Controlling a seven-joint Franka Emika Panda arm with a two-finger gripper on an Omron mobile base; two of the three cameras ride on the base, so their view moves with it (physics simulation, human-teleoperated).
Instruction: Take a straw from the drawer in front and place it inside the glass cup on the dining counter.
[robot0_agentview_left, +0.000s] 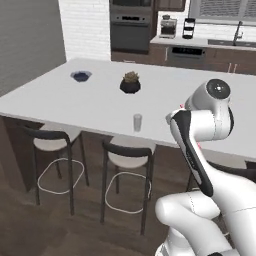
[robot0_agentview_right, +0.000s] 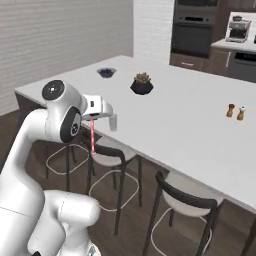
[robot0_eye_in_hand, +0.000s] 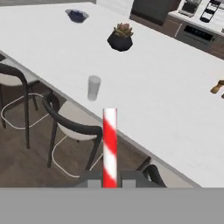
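Note:
My gripper (robot0_eye_in_hand: 109, 182) is shut on the straw (robot0_eye_in_hand: 109, 144), a red-and-white striped stick that rises between the fingers in the hand view. In the right base view the straw (robot0_agentview_right: 92, 138) hangs pink-red below the gripper (robot0_agentview_right: 93, 119), just off the front edge of the dining counter (robot0_agentview_right: 190, 125). The glass cup (robot0_eye_in_hand: 93, 87) stands upright near that edge, ahead of the straw and slightly left of it. The same cup (robot0_agentview_left: 137, 122) shows left of my arm in the left base view, and partly behind the hand in the right base view. The drawer is out of view.
A dark potted plant (robot0_agentview_left: 130, 82) and a small dark bowl (robot0_agentview_left: 80, 76) sit farther back on the counter (robot0_agentview_left: 60, 100). Two brown shakers (robot0_agentview_right: 235, 111) stand to the right. Black-backed chairs (robot0_agentview_left: 127, 150) line the counter's front edge below the cup.

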